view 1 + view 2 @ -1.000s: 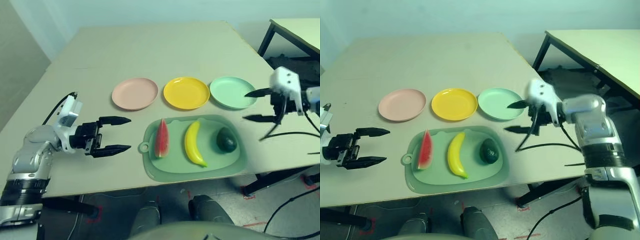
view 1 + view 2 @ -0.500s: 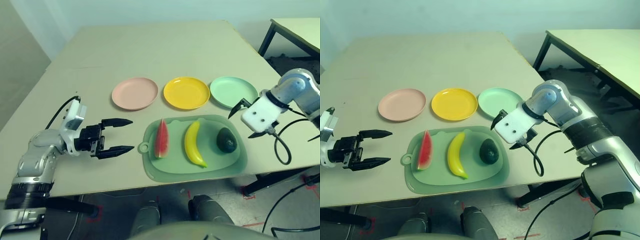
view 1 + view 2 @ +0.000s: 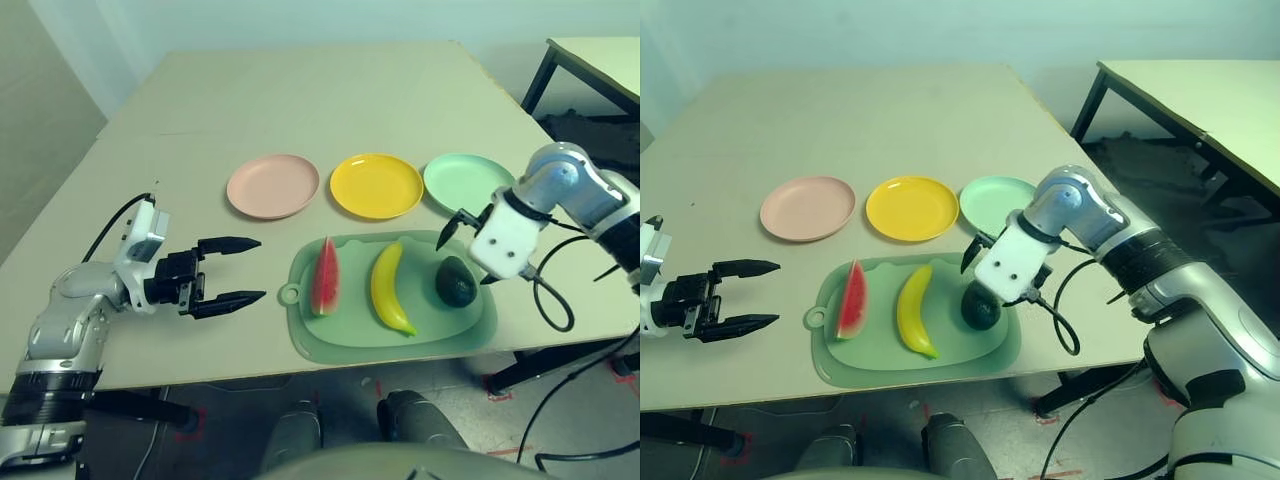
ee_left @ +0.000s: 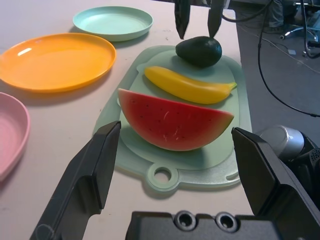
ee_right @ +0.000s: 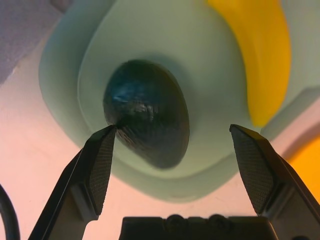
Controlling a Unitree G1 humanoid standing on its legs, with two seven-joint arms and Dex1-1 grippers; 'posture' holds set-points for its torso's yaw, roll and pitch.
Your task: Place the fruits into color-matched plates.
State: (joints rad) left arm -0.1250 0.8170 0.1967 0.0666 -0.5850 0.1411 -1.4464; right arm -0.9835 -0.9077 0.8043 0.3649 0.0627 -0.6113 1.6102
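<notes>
Right wrist view looks straight down on the dark avocado point(image 5: 147, 120), which lies on the green mat point(image 3: 350, 335) with the right gripper point(image 3: 462, 250) spread wide above it, one finger off each side and neither touching. On the same mat lie the banana point(image 3: 388, 288) and, beyond it, the watermelon wedge point(image 3: 323, 277). Behind the mat sit the mint green plate point(image 3: 465, 183), the yellow plate point(image 3: 376, 185) and the pink plate point(image 3: 272, 185), all empty. The left gripper point(image 3: 232, 272) hangs wide apart and empty beside the mat's ring tab, pointing at the watermelon.

I'd say the avocado comes first. It looks smooth and rounded, so the fingers should drop low enough to close across its widest part, centred, or it may squirt sideways towards the banana. The mint plate is just behind, so a short lift clearing the mat's edge should do.
</notes>
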